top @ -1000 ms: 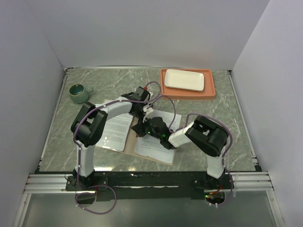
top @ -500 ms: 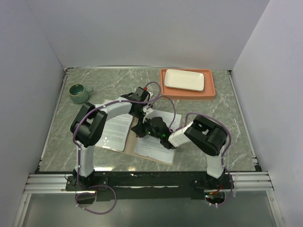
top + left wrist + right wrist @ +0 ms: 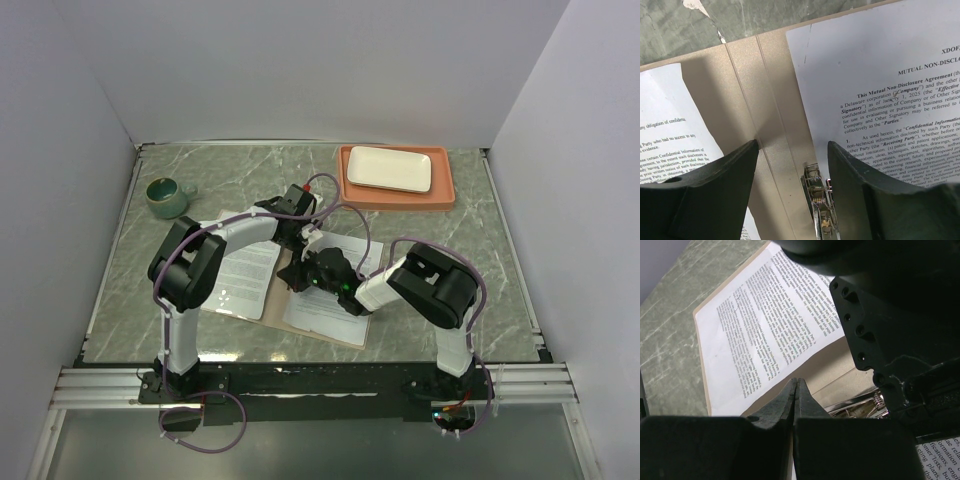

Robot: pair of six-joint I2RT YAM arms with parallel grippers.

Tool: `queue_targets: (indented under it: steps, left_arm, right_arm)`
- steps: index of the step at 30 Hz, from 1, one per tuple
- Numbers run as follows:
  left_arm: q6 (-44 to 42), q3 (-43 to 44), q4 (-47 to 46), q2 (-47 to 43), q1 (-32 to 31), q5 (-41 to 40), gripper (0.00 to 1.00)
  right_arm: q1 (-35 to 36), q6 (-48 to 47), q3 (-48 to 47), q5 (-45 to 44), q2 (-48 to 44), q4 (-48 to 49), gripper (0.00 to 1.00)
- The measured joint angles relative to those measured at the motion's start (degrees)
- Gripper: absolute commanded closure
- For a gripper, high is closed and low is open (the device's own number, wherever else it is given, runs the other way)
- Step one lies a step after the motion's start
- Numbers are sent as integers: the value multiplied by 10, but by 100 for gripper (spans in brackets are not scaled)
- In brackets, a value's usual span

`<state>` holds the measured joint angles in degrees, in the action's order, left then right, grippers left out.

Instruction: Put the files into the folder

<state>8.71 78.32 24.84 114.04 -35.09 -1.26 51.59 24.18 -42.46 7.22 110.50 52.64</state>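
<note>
Hovering over the open folder (image 3: 775, 100) is the left claw (image 3: 792, 147), jaws standing wide apart and gripping nothing. The tan spine crease and a metal clip (image 3: 817, 200) are showing in the gap btwn its fingers (image 3: 715, 190). It's pointing down at the spine, w/ a titled sheet (image 3: 880, 75) lying on the leaf at one side of the gap and a second sheet (image 3: 670, 135) lying on the other leaf.

Just beside it, the right claw (image 3: 795, 385) is sitting pinched tight, tips pressing together w/ nothing btwn them. It's aiming low across the folder toward the clip, and the left claw's black body is looming close alongside.

Moving outward in the top view: the left arm (image 3: 185, 270) is rising from its base, folding at the elbow and reaching across to mid-table, wrist bending down. The right arm (image 3: 440, 290) is holding its elbow high on the right, forearm stretching left and low, so both claws are meeting over the folder's middle.

The files (image 3: 245, 275) are lying flat on the open folder, one per leaf, near the centre of the table (image 3: 230, 170). Farther back, a green cup (image 3: 165, 195) is sitting at left and a white plate (image 3: 390, 168) is resting in a salmon tray (image 3: 440, 195) at back right, both well apart from the claws.
</note>
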Motion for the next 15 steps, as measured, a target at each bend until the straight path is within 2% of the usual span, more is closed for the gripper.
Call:
queue_targets:
  steps: [15]
  left_arm:
    - [0, -8, -10, -4, 1, -1, 37]
  right_arm:
    - [0, 11, -8, 3, 3, -26, 100]
